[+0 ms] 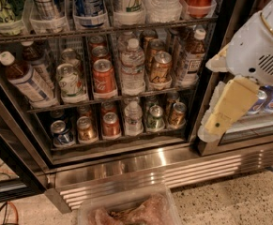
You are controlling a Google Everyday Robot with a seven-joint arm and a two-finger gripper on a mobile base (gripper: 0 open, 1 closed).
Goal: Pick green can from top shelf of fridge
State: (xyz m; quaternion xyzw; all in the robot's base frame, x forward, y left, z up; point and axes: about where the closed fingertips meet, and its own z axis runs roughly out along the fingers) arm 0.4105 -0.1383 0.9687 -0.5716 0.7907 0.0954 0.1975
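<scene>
The green can point(2, 3), pale with white patches and dark lines, is placed at the left end of the top shelf point(126, 31). The hand point(227, 109) is held lower right of that shelf; it is open.

green can point(2, 3) sits far left on top shelf point(126, 30) of fridge point(140, 170), in a tray point(4, 28). More drinks stand in a row to its right. Two racks point(112, 98) of cans and bottles lie below. gripper point(220, 116) hangs at right, before door frame point(223, 32), level with the racks, well apart from green can. bin point(122, 197) on floor point(248, 196), near side, before fridge.
</scene>
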